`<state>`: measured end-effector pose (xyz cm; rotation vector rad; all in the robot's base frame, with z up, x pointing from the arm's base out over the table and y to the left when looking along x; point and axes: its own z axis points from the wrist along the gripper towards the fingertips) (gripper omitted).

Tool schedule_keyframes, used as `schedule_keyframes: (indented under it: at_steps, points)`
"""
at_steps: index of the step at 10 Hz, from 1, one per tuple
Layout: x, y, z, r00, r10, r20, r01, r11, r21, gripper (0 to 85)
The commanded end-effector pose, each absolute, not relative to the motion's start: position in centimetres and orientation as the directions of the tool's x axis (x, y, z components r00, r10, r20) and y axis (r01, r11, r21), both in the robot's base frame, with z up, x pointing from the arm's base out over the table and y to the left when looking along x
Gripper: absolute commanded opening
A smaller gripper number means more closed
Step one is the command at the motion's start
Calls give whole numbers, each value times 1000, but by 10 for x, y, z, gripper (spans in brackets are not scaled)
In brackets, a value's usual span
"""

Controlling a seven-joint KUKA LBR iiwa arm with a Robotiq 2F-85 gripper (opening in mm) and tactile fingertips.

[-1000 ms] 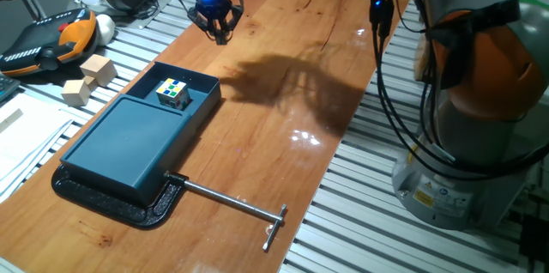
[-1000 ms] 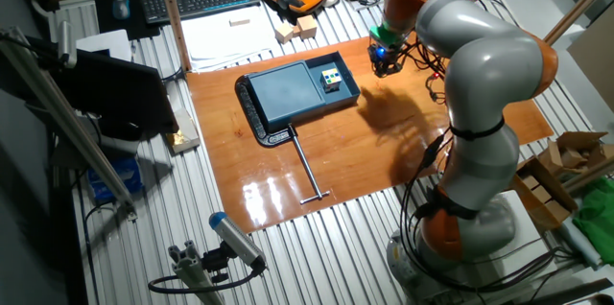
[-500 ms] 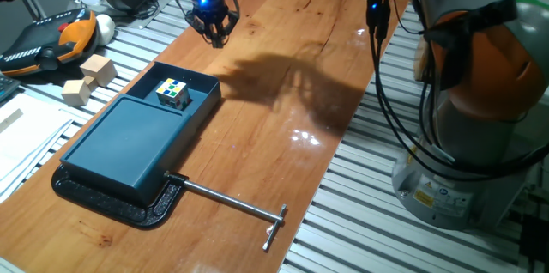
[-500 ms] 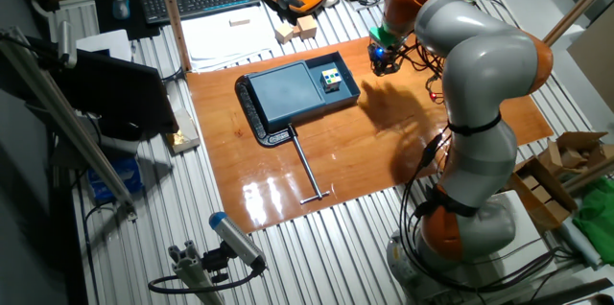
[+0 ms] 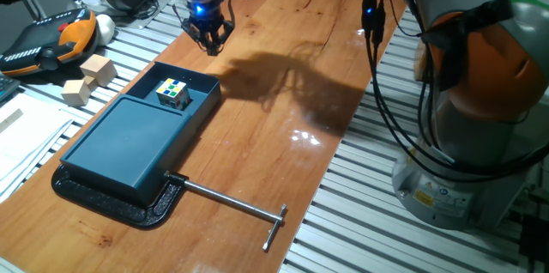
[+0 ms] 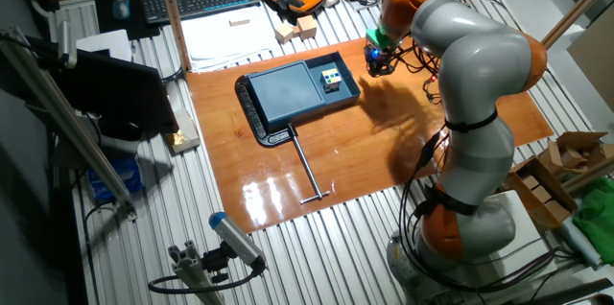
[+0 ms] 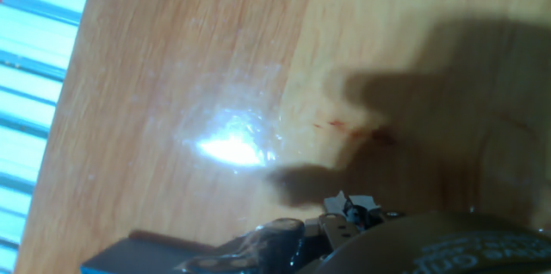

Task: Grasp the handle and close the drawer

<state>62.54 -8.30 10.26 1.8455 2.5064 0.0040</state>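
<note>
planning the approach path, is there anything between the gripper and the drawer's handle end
Nothing: in both fixed views only bare wooden table lies between the gripper and the handle of the drawer.

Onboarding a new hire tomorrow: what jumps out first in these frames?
The big grey-and-orange arm dominates the right side, its gripper hanging above the wooden table's far edge, apart from the drawer. The drawer stands open from the teal box at the table's left, with a small multicoloured cube inside. A T-ended metal rod lies at the near edge.
</note>
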Motion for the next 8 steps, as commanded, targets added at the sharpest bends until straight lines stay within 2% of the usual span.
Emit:
schedule_keyframes:
  at_steps: [1, 8]
  points:
    - [628, -81, 99, -286, 958, -30, 958, 287, 19, 7]
    - [633, -72, 86, -260, 965, -40, 965, 260, 15, 7]
